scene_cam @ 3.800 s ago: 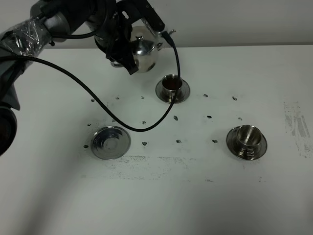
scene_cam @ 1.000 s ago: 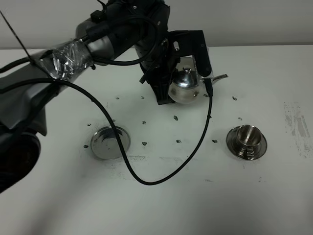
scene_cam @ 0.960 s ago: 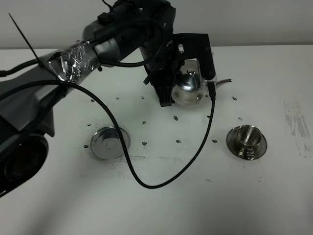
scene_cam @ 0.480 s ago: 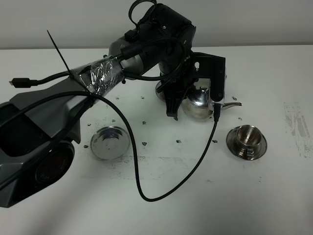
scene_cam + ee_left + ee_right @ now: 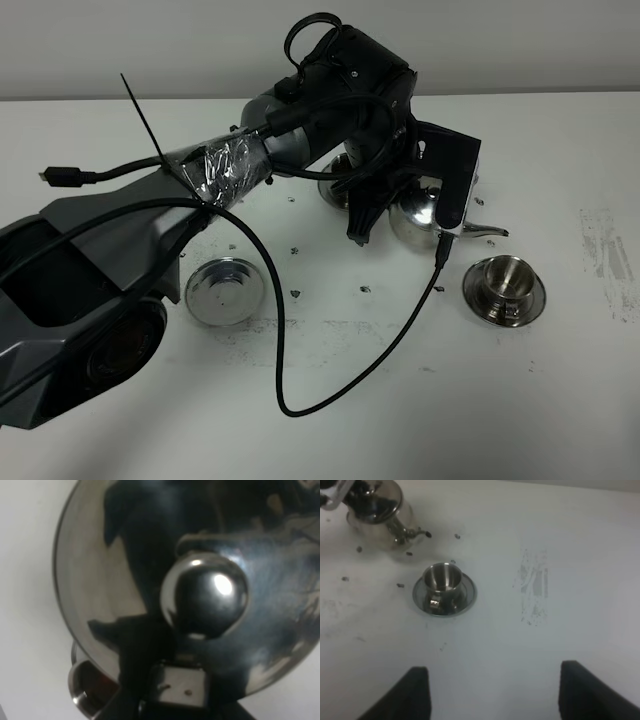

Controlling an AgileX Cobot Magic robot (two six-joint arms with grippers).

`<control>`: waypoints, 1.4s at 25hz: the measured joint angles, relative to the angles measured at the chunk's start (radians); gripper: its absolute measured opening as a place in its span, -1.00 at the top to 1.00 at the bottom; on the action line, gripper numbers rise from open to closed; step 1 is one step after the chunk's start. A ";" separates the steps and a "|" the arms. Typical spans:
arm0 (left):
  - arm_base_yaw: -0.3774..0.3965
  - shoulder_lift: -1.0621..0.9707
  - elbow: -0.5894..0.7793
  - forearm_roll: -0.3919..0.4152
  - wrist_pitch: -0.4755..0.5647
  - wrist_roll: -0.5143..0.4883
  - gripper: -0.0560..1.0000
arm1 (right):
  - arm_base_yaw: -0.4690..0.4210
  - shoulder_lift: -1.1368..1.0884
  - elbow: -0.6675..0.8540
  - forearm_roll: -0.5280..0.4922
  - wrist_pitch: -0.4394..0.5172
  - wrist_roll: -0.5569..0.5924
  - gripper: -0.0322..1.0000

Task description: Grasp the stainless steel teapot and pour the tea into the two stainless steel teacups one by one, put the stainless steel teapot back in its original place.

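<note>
A black cable (image 5: pixel 330 385) loops above the white counter (image 5: pixel 560 400), nearer than the stainless steel teapot (image 5: pixel 418 216). The round tray (image 5: pixel 224 291) lies bare, well off the teapot's handle side. The empty teacup (image 5: pixel 504 283) sits on its saucer (image 5: pixel 524 306) just beyond the spout tip. The teapot's spout-to-handle line runs across the counter, with the spout aimed past the back of that cup and its tip close to the rim without touching. The left gripper (image 5: pixel 362 222) is clamped on the teapot at its handle side. The right gripper (image 5: pixel 495 700) has its fingers wide apart, on the spout side past the cup. Behind the teapot, the filled teacup (image 5: pixel 87 690) holds dark liquid. Dark specks (image 5: pixel 365 289) and scuffs mark the counter below a pale wall (image 5: pixel 520 45).
</note>
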 joint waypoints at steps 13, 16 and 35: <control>-0.021 0.029 -0.007 0.060 -0.062 0.035 0.55 | 0.000 0.000 0.000 0.000 0.000 0.000 -0.14; -0.021 0.029 -0.007 0.088 -0.067 0.036 0.55 | 0.000 0.000 0.000 0.000 0.000 0.000 -0.14; -0.030 0.029 -0.007 0.111 -0.109 0.098 0.55 | 0.000 0.000 0.000 0.000 0.000 0.000 -0.14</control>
